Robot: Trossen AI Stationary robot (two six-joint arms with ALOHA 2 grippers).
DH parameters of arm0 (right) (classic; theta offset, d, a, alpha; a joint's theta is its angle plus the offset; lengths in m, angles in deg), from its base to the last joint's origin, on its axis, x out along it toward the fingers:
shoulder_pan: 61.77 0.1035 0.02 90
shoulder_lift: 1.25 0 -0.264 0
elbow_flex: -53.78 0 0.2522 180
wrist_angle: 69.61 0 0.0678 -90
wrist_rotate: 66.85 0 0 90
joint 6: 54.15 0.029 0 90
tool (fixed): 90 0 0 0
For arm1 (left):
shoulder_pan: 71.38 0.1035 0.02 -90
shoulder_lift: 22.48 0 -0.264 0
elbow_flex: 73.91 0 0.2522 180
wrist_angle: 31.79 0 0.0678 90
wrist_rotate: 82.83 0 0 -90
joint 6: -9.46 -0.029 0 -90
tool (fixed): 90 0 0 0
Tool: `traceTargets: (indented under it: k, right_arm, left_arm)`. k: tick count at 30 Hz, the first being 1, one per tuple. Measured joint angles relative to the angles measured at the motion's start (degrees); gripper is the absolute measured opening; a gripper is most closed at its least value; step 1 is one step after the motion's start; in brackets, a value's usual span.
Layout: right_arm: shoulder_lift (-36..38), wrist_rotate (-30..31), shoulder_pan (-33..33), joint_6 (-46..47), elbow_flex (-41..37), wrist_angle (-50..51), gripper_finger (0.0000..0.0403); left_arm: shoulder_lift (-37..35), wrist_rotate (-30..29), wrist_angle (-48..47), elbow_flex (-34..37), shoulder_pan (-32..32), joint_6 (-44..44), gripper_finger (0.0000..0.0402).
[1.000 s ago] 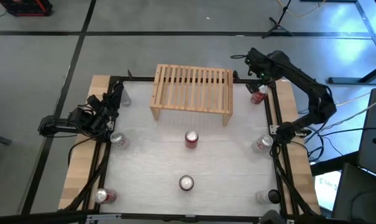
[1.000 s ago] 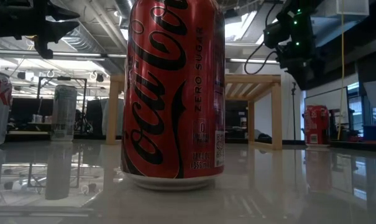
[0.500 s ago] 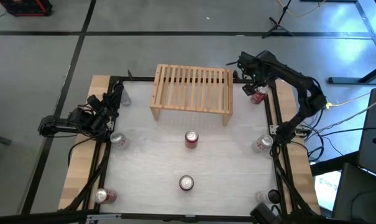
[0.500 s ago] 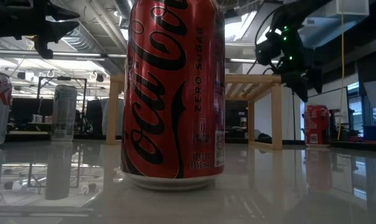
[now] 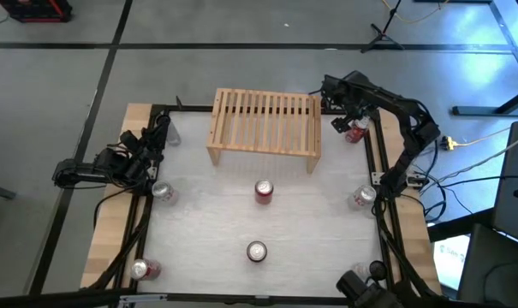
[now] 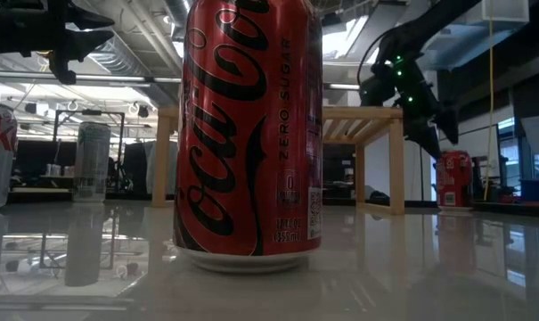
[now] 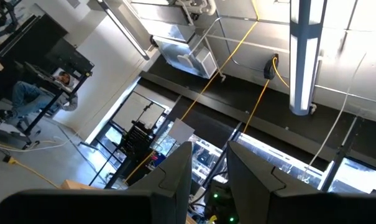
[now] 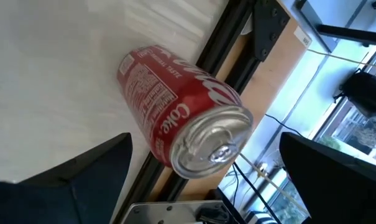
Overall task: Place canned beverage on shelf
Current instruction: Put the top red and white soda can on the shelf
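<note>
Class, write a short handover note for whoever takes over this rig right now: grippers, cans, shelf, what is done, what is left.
Right gripper: open, poised over the red Coca-Cola can at the table's far right corner, beside the shelf; not gripping yet.
Left gripper: parked at the left edge, fingers nearly shut, holding nothing.
Done: nothing; the shelf top carries no can.
Left: close on the can, lift it, stand it on the slats. Other cans wait around the table.

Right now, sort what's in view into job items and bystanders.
Job items: low light-wood slatted shelf; upright red cola can at the far right corner; open right end effector above it.

Bystanders: the other cans; parked left end effector.
</note>
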Motion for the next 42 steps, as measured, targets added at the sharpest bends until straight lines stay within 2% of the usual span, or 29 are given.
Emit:
traceTargets:
  k: [11,21,28,36,42]
  right_arm:
    - [-0.55,-3.12,-0.78,-1.61,-3.83,-2.68,0.0398]
    - [-0.55,-13.39,-0.71,-1.95,-4.08,-3.22,0.0398]
    - [0.25,-16.86,-0.71,-3.10,-4.08,-2.89,0.0398]
    - [0.99,-16.79,-0.64,-3.19,-4.33,-3.80,0.0394]
    - [7.43,-16.57,-0.70,-1.73,-9.09,-6.36,0.0364]
  left_arm:
    - [0.00,0.20,-0.01,0.00,0.01,-0.03,0.0094]
    - [0.00,0.22,0.00,0.00,0.02,-0.03,0.0094]
    - [0.00,0.20,0.00,0.00,0.02,-0.03,0.0094]
    - [0.00,0.20,0.00,0.00,0.02,-0.03,0.0094]
    - [0.00,0.21,0.00,0.00,0.00,-0.03,0.0094]
